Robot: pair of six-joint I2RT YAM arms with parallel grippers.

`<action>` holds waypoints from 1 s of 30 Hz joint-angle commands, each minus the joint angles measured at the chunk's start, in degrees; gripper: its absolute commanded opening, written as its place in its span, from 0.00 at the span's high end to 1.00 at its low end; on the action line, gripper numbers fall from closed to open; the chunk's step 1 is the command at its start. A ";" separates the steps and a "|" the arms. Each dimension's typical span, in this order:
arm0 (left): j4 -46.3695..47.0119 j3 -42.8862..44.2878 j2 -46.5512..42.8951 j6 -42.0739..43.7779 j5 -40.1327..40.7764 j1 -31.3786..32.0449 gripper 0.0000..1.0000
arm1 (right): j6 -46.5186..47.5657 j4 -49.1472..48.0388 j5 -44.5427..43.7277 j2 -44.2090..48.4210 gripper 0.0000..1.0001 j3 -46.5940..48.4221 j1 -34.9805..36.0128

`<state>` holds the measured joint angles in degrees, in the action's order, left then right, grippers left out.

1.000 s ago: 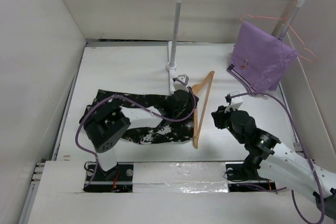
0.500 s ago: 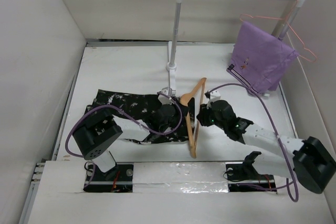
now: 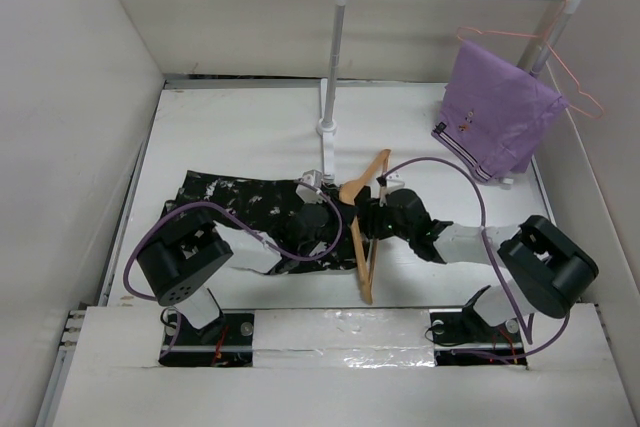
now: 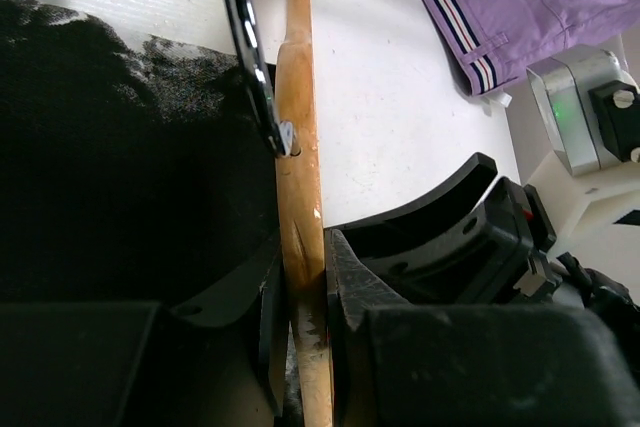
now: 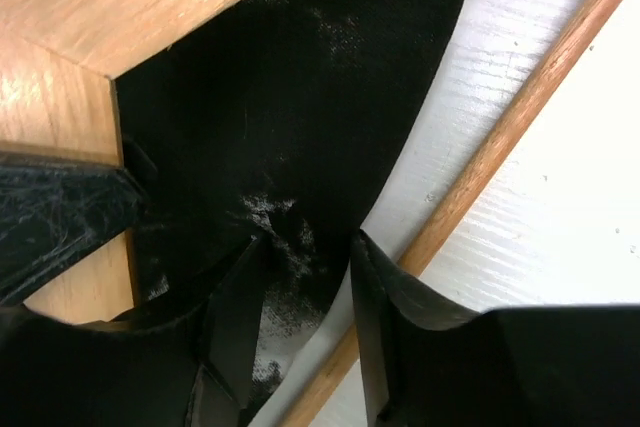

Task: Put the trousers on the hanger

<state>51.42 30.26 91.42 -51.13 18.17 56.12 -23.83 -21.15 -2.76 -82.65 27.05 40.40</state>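
Trousers (image 3: 235,199) are laid flat on the white table (image 3: 230,137), left of centre; their right end is met by the tan wooden hanger (image 3: 366,272), tilted, with a tip of cloth showing inside its triangle, beside the crossbar; left gripper (image 4: 303,267) is pinched onto the hanger's wooden arm, cloth just beside it; right gripper (image 5: 305,247) is seen with fingers spread, the cloth tip lying between them, not seen pinched; fabric is black, speckled with irregular white blotches, rumpled near the hanger.
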 commanded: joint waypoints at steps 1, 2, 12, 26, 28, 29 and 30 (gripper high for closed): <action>1.05 -1.96 -0.89 2.62 1.25 -0.57 1.00 | -1.57 -6.54 0.47 -1.02 0.60 0.11 -0.68; 1.40 -2.05 -0.63 2.71 0.81 -0.57 1.00 | -1.57 -6.71 0.48 -1.11 0.63 0.11 -0.68; -1.14 -2.75 -2.47 8.41 3.18 -2.94 1.00 | 0.89 -5.32 5.22 5.74 1.00 -1.12 -7.00; -9.40 -5.91 -10.10 15.10 6.70 -6.01 1.00 | 5.12 5.24 12.34 22.88 1.00 -4.11 -25.36; -12.03 -6.44 -11.87 15.45 6.96 -6.02 1.00 | 4.42 4.71 13.74 24.02 1.00 -4.98 -29.13; -13.96 -6.62 -13.79 15.54 7.75 -6.02 1.00 | 4.41 4.19 14.01 24.90 1.00 -5.34 -29.94; -14.93 -7.05 -14.77 15.63 8.19 -6.02 1.00 | 4.67 4.62 14.10 25.17 1.00 -5.16 -30.64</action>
<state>43.81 25.26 79.85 -42.44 22.04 50.65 -19.97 -14.48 10.55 -59.79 21.71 12.71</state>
